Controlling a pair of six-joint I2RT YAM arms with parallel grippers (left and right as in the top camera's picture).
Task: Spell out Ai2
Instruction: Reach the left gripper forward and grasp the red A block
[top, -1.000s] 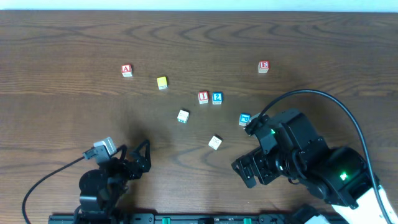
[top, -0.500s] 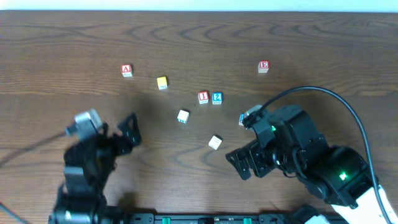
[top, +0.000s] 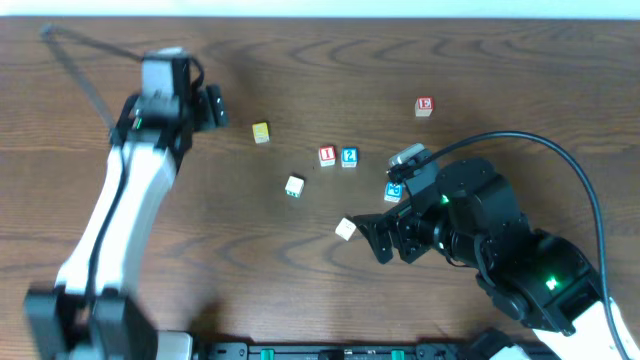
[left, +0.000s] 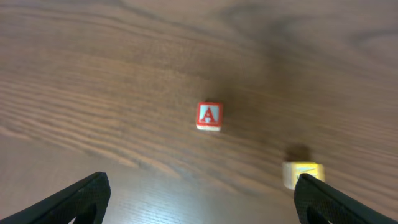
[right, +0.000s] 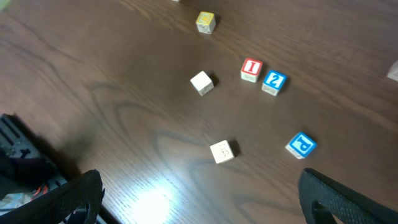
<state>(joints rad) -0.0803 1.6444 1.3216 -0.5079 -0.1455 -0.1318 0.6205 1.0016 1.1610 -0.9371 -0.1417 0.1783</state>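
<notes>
The red A block (left: 209, 116) lies on the table ahead of my open, empty left gripper (left: 202, 190), between the lines of its fingers. In the overhead view the left gripper (top: 212, 106) hides the A block. The red I block (top: 327, 156) and the blue 2 block (top: 349, 157) stand side by side at the table's middle; both also show in the right wrist view, the I block (right: 251, 69) left of the 2 block (right: 273, 81). My right gripper (top: 383, 238) is open and empty, just right of a white block (top: 345, 229).
A yellow block (top: 261, 132) lies right of the left gripper, near its right finger (left: 303, 173). Another white block (top: 294, 186) sits below the I block. A blue block (top: 392, 191) lies beside the right arm. A red E block (top: 424, 106) sits far right.
The left arm swung from the table's front left up to the far left, over the A block. The right gripper edged left toward the white block.
</notes>
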